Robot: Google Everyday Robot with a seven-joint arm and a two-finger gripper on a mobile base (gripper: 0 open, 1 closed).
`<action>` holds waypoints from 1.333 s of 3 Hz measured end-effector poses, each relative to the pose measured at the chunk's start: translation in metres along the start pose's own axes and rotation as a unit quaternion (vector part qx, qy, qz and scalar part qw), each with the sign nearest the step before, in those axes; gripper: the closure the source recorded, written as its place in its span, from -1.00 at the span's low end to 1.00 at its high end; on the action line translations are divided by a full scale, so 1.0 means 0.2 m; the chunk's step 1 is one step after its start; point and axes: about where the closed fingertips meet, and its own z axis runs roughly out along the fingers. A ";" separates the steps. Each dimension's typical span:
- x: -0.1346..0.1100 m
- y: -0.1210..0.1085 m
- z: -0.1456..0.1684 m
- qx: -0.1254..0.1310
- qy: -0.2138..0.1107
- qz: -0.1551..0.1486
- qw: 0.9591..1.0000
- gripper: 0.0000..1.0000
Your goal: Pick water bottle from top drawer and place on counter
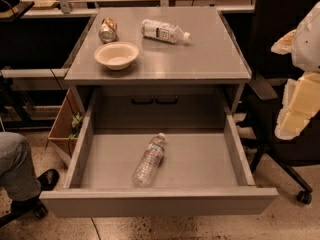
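The water bottle [149, 160], clear and ribbed with a white cap, lies on its side on the floor of the open top drawer [235, 156], cap pointing to the back. The counter [200, 54] is the grey cabinet top above and behind the drawer. My gripper [296, 106] and arm show as whitish-yellow shapes at the right edge, right of the drawer and well apart from the bottle, roughly level with the counter's front edge.
On the counter are a white bowl [116, 55], a tipped can [107, 29] and a bottle with a wide white label [164, 31]. A black office chair [280, 144] stands at the right. A person's leg and shoe [20, 174] and a brown planter [62, 126] are at the left.
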 end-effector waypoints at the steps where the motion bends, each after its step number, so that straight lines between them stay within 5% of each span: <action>1: -0.01 0.00 0.00 0.003 -0.001 -0.002 1.000 -1.00; 2: -0.04 0.00 0.12 -0.002 -0.009 -0.026 1.000 -1.00; 4: -0.25 -0.05 0.70 -0.038 -0.063 -0.107 0.992 -1.00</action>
